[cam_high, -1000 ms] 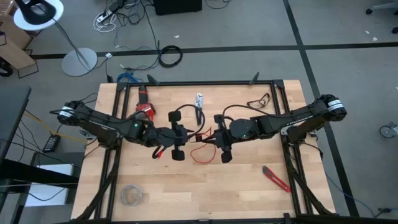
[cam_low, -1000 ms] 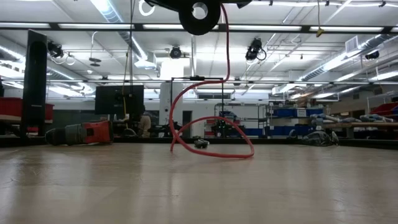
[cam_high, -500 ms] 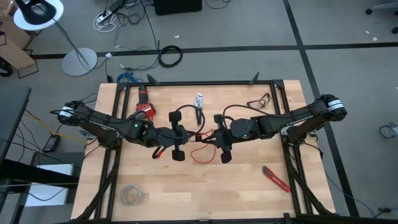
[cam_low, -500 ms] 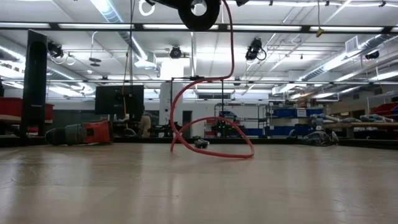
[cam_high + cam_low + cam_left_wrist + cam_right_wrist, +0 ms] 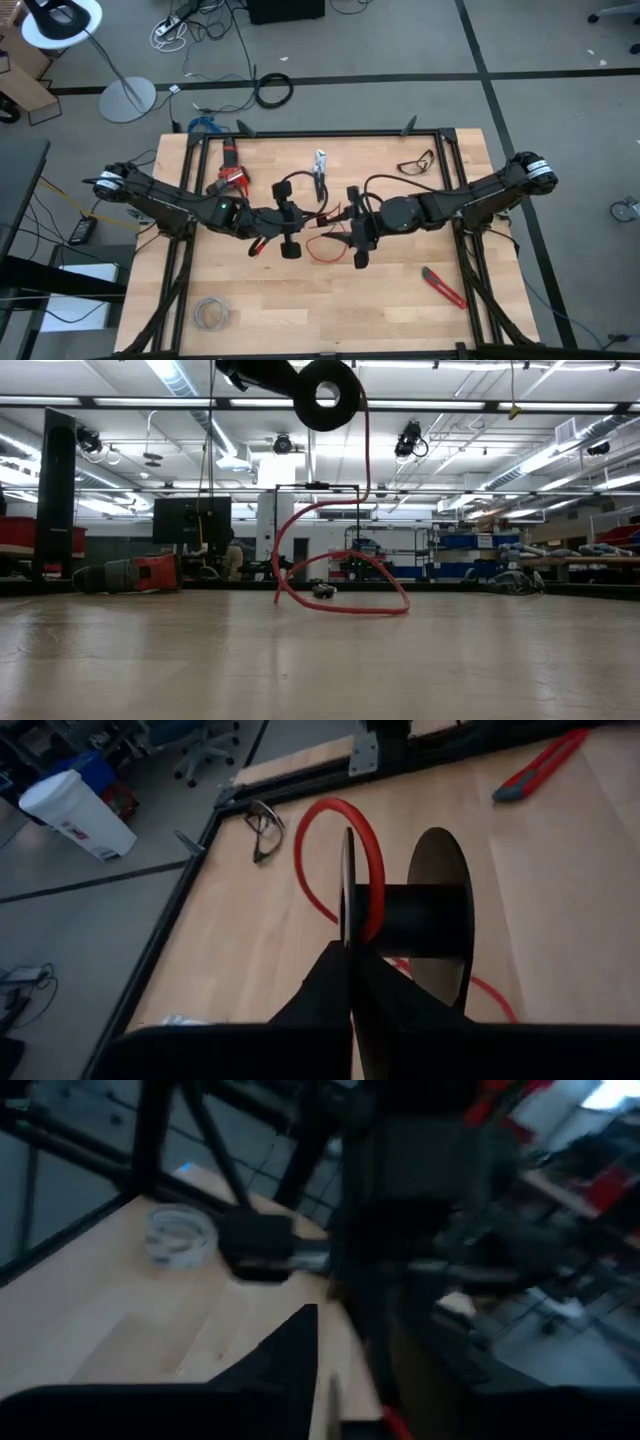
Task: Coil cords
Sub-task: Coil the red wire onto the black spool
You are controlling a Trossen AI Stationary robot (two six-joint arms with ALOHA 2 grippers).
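Note:
A black spool (image 5: 325, 395) hangs high over the table's middle, with my left gripper (image 5: 350, 975) shut on it. The thin red cord (image 5: 365, 855) goes once around the spool's core (image 5: 400, 920). From there it drops (image 5: 366, 445) to a loose loop that lies on the wood (image 5: 345, 600), also seen from above (image 5: 322, 247). My right gripper (image 5: 342, 224) stands just right of the spool and faces it. In the blurred right wrist view one finger (image 5: 295, 1355) shows with bare wood beside it, and nothing is between the fingers. My left gripper pinches the thin disc-shaped flange of the spool (image 5: 347, 905) between its two shut fingers, at the flange's rim. The fingers come from the table's left, slanting slightly downward. The spool is lifted clear of the table, with the cord slack below it.
Pliers (image 5: 320, 162) and a red-handled tool (image 5: 232, 176) lie toward the far edge. Glasses (image 5: 415, 161) lie at the far right. A red cutter (image 5: 443, 287) is near right, and a pale grey wire bundle (image 5: 210, 313) is near left.
The spool has sunk a little in the low view, and the hanging stretch of cord has swung slightly with it. The loop on the table has stayed put. My right gripper has risen a little and opened partway.

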